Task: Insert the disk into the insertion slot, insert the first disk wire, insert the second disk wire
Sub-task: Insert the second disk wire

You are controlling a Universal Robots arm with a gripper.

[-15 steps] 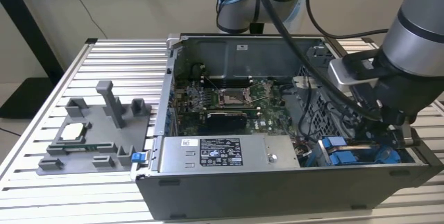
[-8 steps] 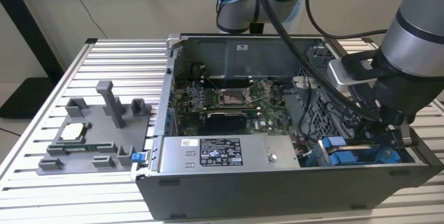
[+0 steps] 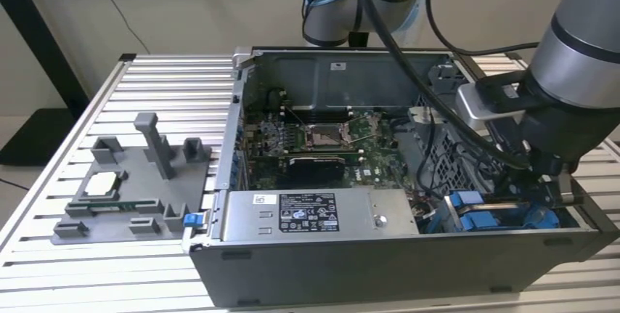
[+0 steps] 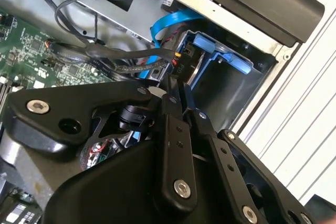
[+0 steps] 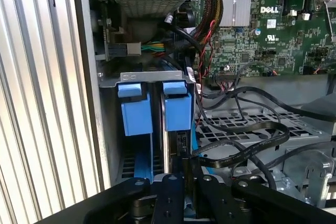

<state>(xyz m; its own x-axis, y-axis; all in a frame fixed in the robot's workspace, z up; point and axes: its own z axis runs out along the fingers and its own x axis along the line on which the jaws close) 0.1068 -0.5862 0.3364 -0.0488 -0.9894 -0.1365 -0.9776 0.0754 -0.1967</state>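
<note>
Down inside the open computer case [image 3: 388, 255], at the drive cage corner, the claw [image 5: 182, 157] has its black fingers [image 4: 176, 98] pressed close together, tips at a small connector [image 4: 178, 59] on the edge of the disk [image 5: 173, 145]; it looks pinched on the plug, though the contact is partly hidden. Directly ahead of the tips, the disk sits edge-on in the insertion slot [image 5: 152, 80], its blue carrier tabs [image 5: 177, 109] at the slot mouth. Beside the claw, black cables [image 5: 241, 129] loop over the perforated cage. Farther off lie the motherboard [image 3: 320, 135] and power-supply box [image 3: 315, 215].
</note>
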